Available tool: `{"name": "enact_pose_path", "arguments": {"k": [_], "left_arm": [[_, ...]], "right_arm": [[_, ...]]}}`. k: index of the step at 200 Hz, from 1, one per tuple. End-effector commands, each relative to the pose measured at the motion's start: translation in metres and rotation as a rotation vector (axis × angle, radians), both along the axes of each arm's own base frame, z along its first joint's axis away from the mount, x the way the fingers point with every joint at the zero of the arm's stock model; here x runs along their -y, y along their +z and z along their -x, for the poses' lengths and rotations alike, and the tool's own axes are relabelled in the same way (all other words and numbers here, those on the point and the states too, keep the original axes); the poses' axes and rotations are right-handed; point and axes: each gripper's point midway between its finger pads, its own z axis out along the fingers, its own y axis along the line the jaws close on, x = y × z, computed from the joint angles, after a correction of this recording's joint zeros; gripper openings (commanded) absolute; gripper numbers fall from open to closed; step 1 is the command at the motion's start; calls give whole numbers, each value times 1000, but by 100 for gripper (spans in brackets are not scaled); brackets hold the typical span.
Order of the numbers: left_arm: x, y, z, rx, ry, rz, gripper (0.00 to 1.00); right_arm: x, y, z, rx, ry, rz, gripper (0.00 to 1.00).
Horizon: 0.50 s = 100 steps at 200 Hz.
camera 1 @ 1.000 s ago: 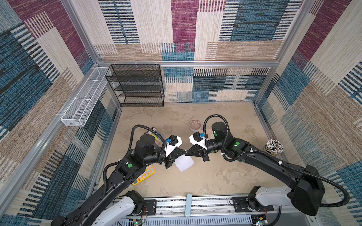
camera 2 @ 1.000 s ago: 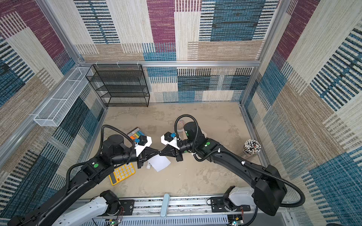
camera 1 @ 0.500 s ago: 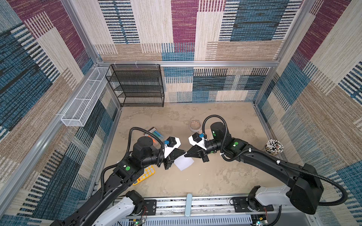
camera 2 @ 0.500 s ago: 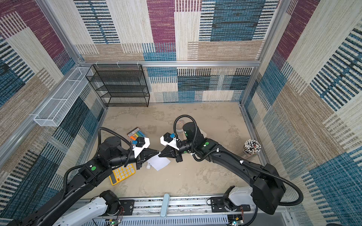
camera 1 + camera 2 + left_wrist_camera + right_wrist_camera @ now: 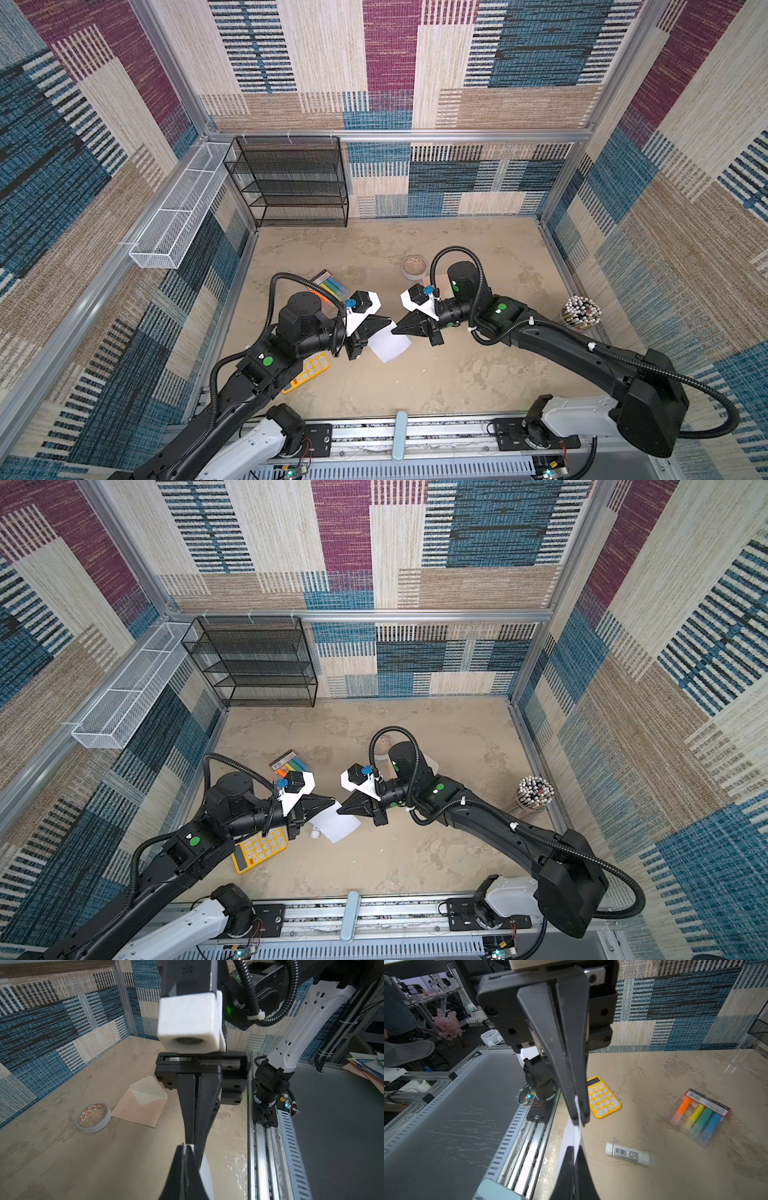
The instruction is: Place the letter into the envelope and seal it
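While the two arms meet tip to tip just below the middle of both top views, the left pincer [image 5: 387,321] and the right pincer [image 5: 397,331] are each clenched on the letter [image 5: 390,345], which hangs from their tips over the desk [image 5: 457,374]. The envelope [image 5: 138,1110] lies flat on the desk, cream flap open, just beside a tape roll [image 5: 94,1128], right of centre under the right arm.

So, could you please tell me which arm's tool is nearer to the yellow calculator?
Left. The left tool hangs just past a corner of the yellow calculator, pinching the letter. The right tool grips the same sheet from the opposite side, farther off.
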Motion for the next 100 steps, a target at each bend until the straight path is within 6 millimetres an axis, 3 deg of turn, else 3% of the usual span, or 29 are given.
{"name": "enact_pose_path", "arguments": {"k": [1, 19, 31, 60, 71, 79, 86, 100], "left_arm": [[-2, 10, -1, 64, 2, 6, 0], [-2, 10, -1, 68, 3, 4, 0], [-3, 11, -1, 70, 4, 4, 0], [-3, 13, 0, 77, 6, 3, 0], [-3, 13, 0, 78, 6, 2, 0], [-3, 13, -1, 79, 8, 4, 0], [-3, 14, -1, 80, 9, 5, 0], [-4, 14, -1, 83, 14, 5, 0]], "right_arm": [[4, -4, 7, 10, 31, 0, 0], [3, -6, 4, 12, 16, 8, 8], [3, -8, 4, 9, 19, 16, 0], [3, -13, 2, 13, 8, 32, 0], [3, -14, 1, 16, -1, 33, 14], [3, -15, 1, 16, 0, 35, 17], [4, -16, 1, 14, 0, 37, 15], [4, -19, 1, 7, 3, 47, 0]]}}
